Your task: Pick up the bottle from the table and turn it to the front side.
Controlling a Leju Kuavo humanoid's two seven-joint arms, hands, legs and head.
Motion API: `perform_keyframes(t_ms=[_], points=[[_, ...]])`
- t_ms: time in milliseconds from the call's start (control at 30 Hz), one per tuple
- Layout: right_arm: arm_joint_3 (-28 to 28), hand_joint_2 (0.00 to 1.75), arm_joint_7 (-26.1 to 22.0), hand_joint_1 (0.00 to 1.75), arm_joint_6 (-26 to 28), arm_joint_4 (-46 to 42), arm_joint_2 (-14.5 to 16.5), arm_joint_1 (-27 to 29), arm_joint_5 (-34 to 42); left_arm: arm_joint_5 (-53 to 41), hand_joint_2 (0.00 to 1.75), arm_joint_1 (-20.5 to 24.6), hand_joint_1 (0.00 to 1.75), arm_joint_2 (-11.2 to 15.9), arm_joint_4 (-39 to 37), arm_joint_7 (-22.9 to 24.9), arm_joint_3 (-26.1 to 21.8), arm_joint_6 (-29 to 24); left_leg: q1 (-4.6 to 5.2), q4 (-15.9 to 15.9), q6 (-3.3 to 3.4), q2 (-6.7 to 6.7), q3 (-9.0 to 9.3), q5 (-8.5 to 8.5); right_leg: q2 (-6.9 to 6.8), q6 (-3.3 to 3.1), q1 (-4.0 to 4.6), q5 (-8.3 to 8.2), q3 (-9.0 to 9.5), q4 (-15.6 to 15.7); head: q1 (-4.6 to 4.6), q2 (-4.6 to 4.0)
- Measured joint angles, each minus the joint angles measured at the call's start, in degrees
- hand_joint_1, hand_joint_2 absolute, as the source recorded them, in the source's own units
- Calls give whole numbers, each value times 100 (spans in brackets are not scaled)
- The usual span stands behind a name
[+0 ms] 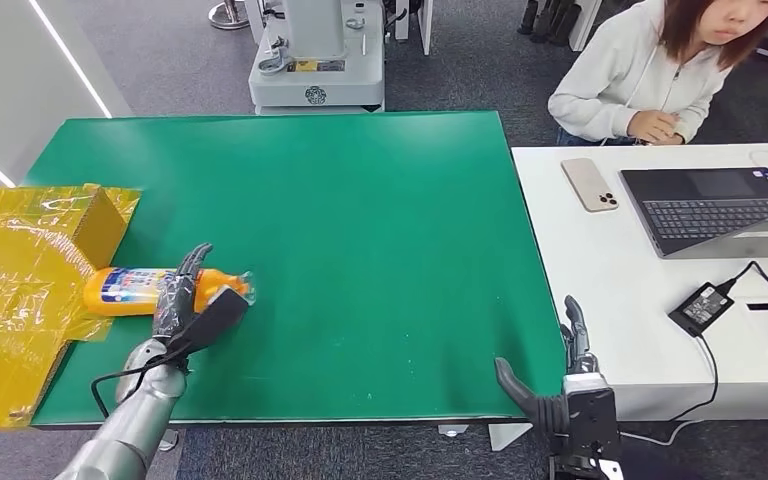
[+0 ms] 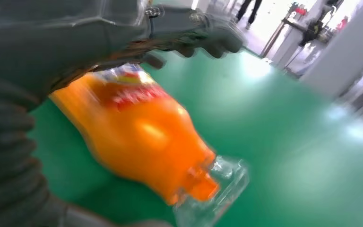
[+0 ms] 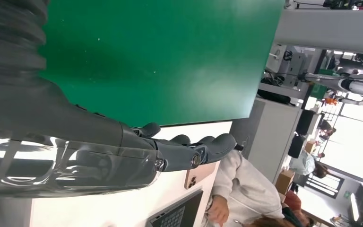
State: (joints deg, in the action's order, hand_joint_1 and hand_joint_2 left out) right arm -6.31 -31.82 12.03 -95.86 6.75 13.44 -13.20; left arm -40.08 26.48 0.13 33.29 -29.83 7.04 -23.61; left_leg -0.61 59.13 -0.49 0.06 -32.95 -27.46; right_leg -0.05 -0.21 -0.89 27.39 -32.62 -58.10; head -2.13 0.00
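One orange bottle (image 1: 130, 289) lying on green table (image 1: 360, 220), left hand (image 1: 188, 300) open over it, right hand (image 1: 572, 375) released.

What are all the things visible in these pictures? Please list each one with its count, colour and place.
bottle: one, orange with a clear cap, lying on its side at the left of the green table, under the left robot hand
green table: one, green, centre
cardboard box: one, brown wrapped in yellow film, at the green table's left edge
white table: one, white, right of the green table
phone: one, beige, on the white table
laptop: one, grey, open on the white table
power adapter: one, black, with cable, on the white table
person: one, white hoodie, seated behind the white table
left robot hand: dark, over the bottle
right robot hand: dark, open, at the near edge between the tables
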Motion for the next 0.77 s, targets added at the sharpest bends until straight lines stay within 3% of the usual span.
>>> perform_keyframes(t_ms=[100, 233, 400, 500, 633, 767], points=[[35, 175, -40, 0, -8, 51, 0, 4, 71, 1114, 175, -655, 0, -297, 1351, -709, -51, -481, 0, 0, 2, 9, -2, -5, 11, 1, -1, 0, -3, 2, 1, 1], [36, 175, -48, 0, 39, 92, 0, 9, 137, 1292, 175, -1373, 0, -540, 3194, -932, 131, -1438, -1, 1, 6, 11, -5, -11, 11, 3, 0, 2, -7, 6, -1, 0], [-73, 175, -46, 0, 157, 137, -2, 7, 164, -2023, 175, -1942, 0, -1062, 5704, -944, 162, -1653, -1, 1, 7, 8, -11, -10, 7, 3, 1, 3, -7, 5, 1, 0], [-149, 175, -30, 0, 246, 152, -10, 22, 174, -2826, 175, -2073, 0, -1299, 6634, -929, 165, -1656, -1, 1, 8, 11, -8, -10, 8, 3, 0, 2, -8, 5, -1, 0], [-251, 175, 35, 0, 409, 142, -44, 62, 212, -1962, 175, -2161, 0, -1446, 7110, -931, 281, -1653, -1, 2, 7, 4, -6, -8, 0, 3, 1, 2, -7, 4, -1, 0], [-277, 175, -8, 0, 405, 82, -68, 102, 296, 478, 175, -2191, 0, -1261, 6877, -932, 885, -1544, -2, 1, 3, 4, -4, -5, 1, 2, 2, 2, -8, 3, -3, 0]])
